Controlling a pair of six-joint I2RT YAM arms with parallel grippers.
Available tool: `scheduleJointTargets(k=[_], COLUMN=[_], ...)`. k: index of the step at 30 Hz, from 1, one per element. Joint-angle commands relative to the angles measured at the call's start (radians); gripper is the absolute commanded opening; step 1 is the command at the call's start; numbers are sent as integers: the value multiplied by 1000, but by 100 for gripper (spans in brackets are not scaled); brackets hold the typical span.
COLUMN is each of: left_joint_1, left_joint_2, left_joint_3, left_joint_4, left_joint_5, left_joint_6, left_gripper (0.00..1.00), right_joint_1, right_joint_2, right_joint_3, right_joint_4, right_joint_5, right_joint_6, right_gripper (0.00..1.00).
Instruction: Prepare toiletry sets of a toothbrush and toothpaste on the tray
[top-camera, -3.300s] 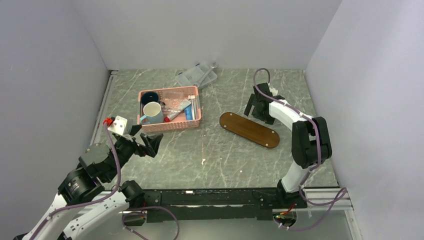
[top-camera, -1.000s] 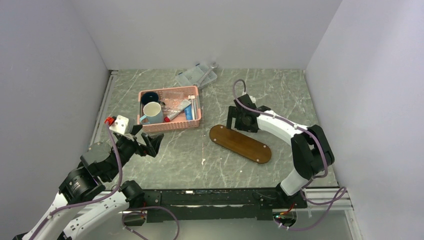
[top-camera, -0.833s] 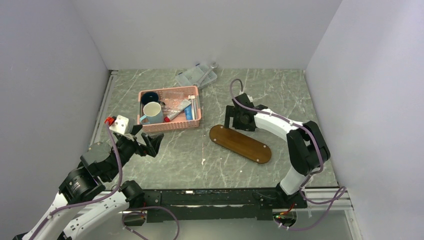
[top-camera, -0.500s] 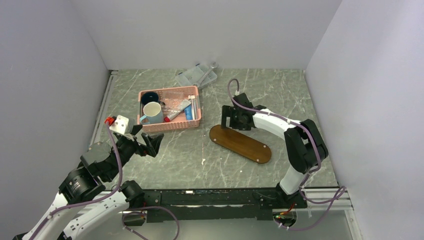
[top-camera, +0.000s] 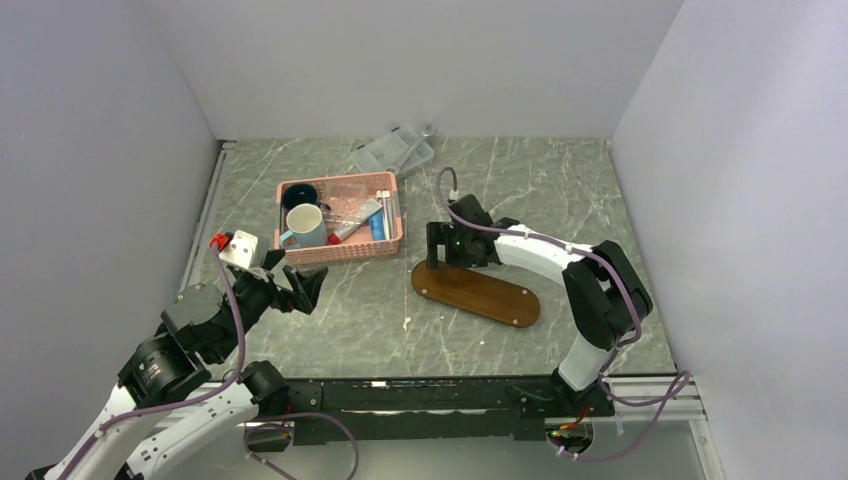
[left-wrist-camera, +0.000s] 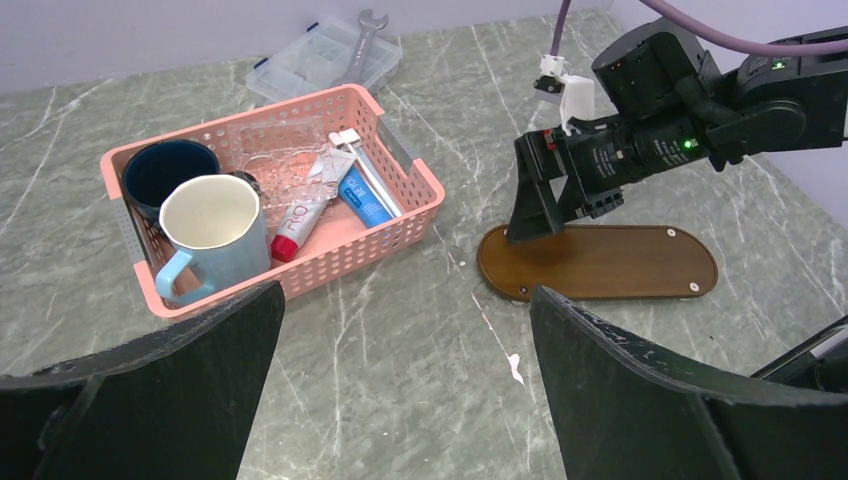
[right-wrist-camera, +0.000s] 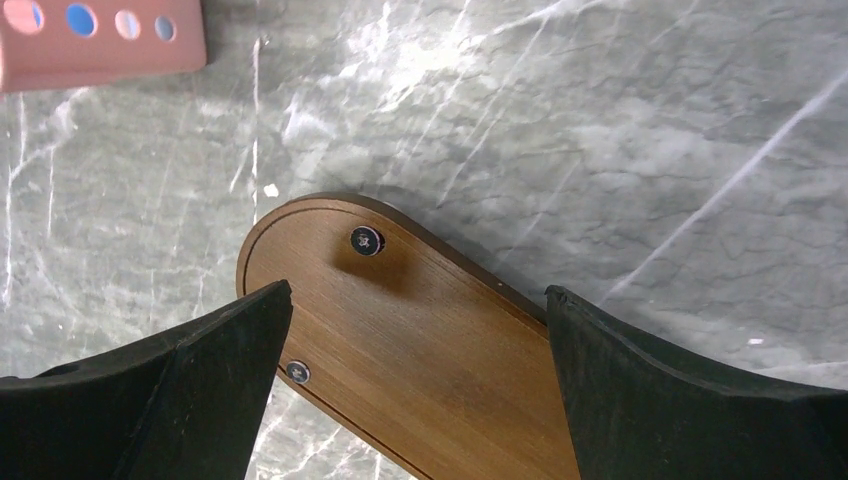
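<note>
The tray (top-camera: 478, 294) is a dark-brown wooden oval lying flat on the table, right of the pink basket (top-camera: 345, 250). My right gripper (top-camera: 437, 247) hangs open over the tray's left end (right-wrist-camera: 430, 340), with the wood showing between its fingers. In the basket (left-wrist-camera: 340, 262) lie a bright blue toothpaste tube (left-wrist-camera: 365, 198) and a paler tube with a red cap (left-wrist-camera: 300, 222). A slim pale handle that looks like a toothbrush (left-wrist-camera: 372, 180) lies beside the blue tube. My left gripper (top-camera: 305, 283) is open and holds nothing, near the basket's front corner.
A light blue mug (left-wrist-camera: 212, 225) and a dark blue mug (left-wrist-camera: 170, 170) stand in the basket's left half. A clear plastic box (top-camera: 392, 153) with a wrench (top-camera: 420, 135) on it sits at the back. Grey walls close in the table on three sides.
My right gripper has moved left and the tray has slid and turned leftward with it, toward the basket. The left arm has not moved.
</note>
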Motion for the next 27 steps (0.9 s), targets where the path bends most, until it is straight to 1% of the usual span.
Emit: scheduleJointTargets(k=[1, 11, 18, 22, 27], left_joint_1=[-2, -4, -4, -4, -3], left_joint_2=[10, 2, 2, 3, 20], left_joint_3=[5, 5, 5, 5, 2], left_joint_4=[-7, -7, -8, -7, 5], left_joint_5=[-4, -8, -11, -8, 17], left_joint_6=[-14, -14, -15, -16, -17], left_gripper=[99, 99, 99, 99, 99], right_joint_1=[37, 144, 213, 233, 232], right_joint_2=[-18, -55, -115, -163, -276], right_joint_3=[-15, -53, -91, -78, -63], right_joint_4=[24, 25, 22, -30, -127], right_joint_5=[-17, 1, 33, 110, 229], right_joint_6=[6, 61, 99, 106, 107], right_gripper=[100, 100, 100, 100, 100])
